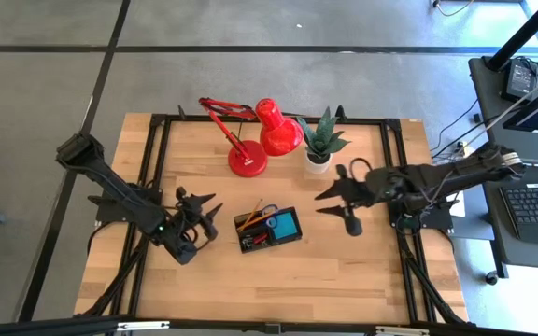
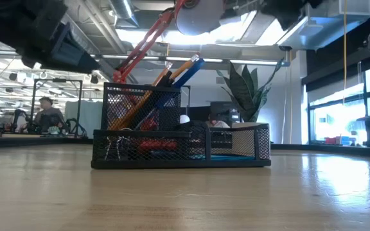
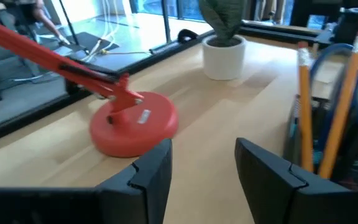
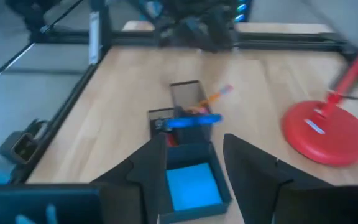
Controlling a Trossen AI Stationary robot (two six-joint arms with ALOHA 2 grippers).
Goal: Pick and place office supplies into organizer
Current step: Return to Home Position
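The black mesh organizer (image 1: 269, 230) stands at the table's middle. In it lie a blue note pad (image 1: 286, 224) flat at its right end and pencils (image 1: 248, 219) leaning in its taller left compartment, with a blue-handled item (image 4: 191, 120) among them. In the low view the pencils (image 2: 172, 74) stick up out of the organizer (image 2: 182, 144). My left gripper (image 1: 215, 207) hovers just left of the organizer, open with nothing between its fingers (image 3: 151, 171). My right gripper (image 1: 327, 203) hangs right of the organizer, above the table, open and holding nothing (image 4: 194, 162).
A red desk lamp stands on its round base (image 1: 247, 161) behind the organizer, its head (image 1: 278, 131) next to a potted green plant (image 1: 320, 145) at the far middle. Bare wood lies along the table's near side. A black frame runs around the tabletop.
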